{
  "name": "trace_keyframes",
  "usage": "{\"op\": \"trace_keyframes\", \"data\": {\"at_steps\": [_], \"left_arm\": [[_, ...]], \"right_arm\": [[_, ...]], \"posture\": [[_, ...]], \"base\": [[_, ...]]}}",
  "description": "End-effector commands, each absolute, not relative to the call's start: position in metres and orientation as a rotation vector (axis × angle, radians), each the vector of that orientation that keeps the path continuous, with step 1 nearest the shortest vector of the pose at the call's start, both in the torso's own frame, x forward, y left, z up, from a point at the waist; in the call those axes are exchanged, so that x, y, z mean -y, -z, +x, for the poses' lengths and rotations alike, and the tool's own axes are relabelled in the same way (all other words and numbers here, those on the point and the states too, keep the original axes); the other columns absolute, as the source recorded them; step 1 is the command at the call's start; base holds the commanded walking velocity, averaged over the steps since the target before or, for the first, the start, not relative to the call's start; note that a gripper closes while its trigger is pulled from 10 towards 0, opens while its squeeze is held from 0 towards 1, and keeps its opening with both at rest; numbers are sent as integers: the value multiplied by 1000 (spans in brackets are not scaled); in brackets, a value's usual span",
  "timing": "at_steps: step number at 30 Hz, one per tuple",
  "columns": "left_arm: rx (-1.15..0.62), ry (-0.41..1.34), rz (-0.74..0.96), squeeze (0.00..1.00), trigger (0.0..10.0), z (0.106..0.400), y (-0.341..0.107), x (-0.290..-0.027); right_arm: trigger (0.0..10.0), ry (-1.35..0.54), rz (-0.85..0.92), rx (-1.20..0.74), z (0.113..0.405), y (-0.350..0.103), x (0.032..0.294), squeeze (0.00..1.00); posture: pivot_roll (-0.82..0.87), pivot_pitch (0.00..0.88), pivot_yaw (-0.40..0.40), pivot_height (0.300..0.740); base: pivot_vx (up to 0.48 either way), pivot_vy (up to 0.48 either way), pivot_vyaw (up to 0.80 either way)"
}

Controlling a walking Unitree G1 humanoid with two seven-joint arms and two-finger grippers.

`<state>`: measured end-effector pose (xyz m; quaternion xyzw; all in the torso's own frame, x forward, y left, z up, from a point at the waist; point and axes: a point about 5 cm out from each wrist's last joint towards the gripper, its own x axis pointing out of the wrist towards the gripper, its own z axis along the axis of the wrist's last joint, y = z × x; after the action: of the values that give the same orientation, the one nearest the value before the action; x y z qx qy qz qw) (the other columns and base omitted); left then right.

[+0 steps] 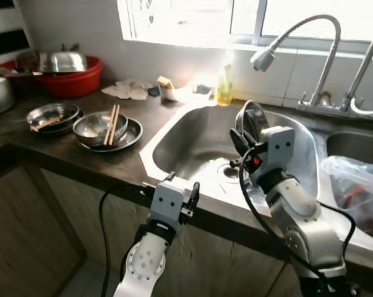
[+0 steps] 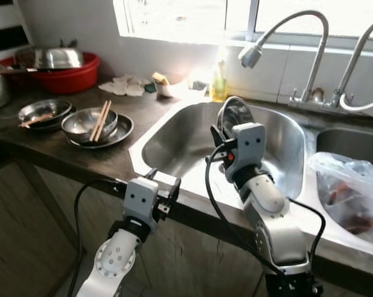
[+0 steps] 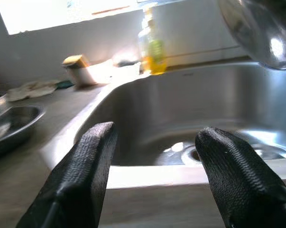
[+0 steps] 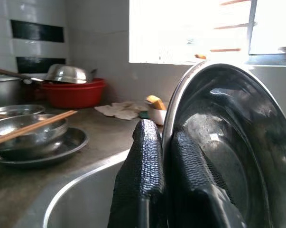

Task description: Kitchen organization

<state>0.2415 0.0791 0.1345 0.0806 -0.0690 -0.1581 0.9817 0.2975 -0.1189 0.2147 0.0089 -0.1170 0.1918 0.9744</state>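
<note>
From the left eye view, the right gripper [image 1: 243, 137] holds a steel plate [image 1: 253, 119] upright on edge above the basin of the steel sink [image 1: 174, 133], its two black fingers pinching the rim. The left gripper [image 1: 194, 193] hovers at the sink's front edge, holding nothing. On the dark counter [image 1: 50, 151] to the robot's left, a steel bowl [image 1: 98, 125] with a pair of chopsticks [image 1: 112, 124] across it sits on a shallow plate, and a second steel dish [image 1: 51, 115] lies just beside it. A red basin [image 1: 75, 79] with a steel bowl inside stands at the back near the wall. A yellow soap bottle [image 1: 224, 88] stands under the window, and a curved faucet [image 1: 300, 46] arches over the sink.

The right eye view shows a clear plastic bag [image 2: 347, 189] lying in the second basin on the robot's right.

In the left wrist view, the left gripper's fingers [image 3: 81, 175] stand wide apart, facing the sink.

In the right wrist view, the right gripper's fingers [image 4: 142, 175] are clamped on the plate's rim, one on each face.
</note>
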Motion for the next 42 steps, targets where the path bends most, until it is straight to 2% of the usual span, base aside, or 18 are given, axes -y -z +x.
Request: {"op": "trace_keyframes", "data": {"at_steps": [1, 13, 15, 23, 32, 39, 42], "left_arm": [[139, 305, 173, 0, 10000, 242, -136, -81], [118, 305, 166, 0, 10000, 241, -133, -81], [120, 308, 159, 0, 10000, 238, -134, -81], [95, 316, 142, 0, 10000, 224, -132, -77], [79, 312, 159, 0, 10000, 216, -134, -80], [73, 310, 165, 0, 10000, 212, -136, -81], [51, 309, 172, 0, 10000, 207, -133, -84]], "right_arm": [[10000, -399, -42, 170, 305, -209, 117, 0], [10000, -367, -173, -5, 336, -191, 133, 0], [10000, -395, -172, -67, 347, -187, 135, 0], [10000, -459, -238, -221, 360, -165, 133, 0], [10000, -455, -338, -416, 361, -128, 133, 0], [10000, -433, -347, -451, 360, -117, 137, 0], [10000, -325, -409, -529, 357, -97, 156, 0]], "posture": [[186, 0, -61, 740], [190, 0, -61, 740], [196, 9, -72, 740], [204, 56, -85, 740], [227, 106, -88, 740], [230, 110, -87, 740], [245, 120, -88, 740]], "base": [[326, 0, 0], [77, 0, 0], [0, 0, 0], [0, 0, 0], [0, 0, 0], [0, 0, 0], [0, 0, 0]]}}
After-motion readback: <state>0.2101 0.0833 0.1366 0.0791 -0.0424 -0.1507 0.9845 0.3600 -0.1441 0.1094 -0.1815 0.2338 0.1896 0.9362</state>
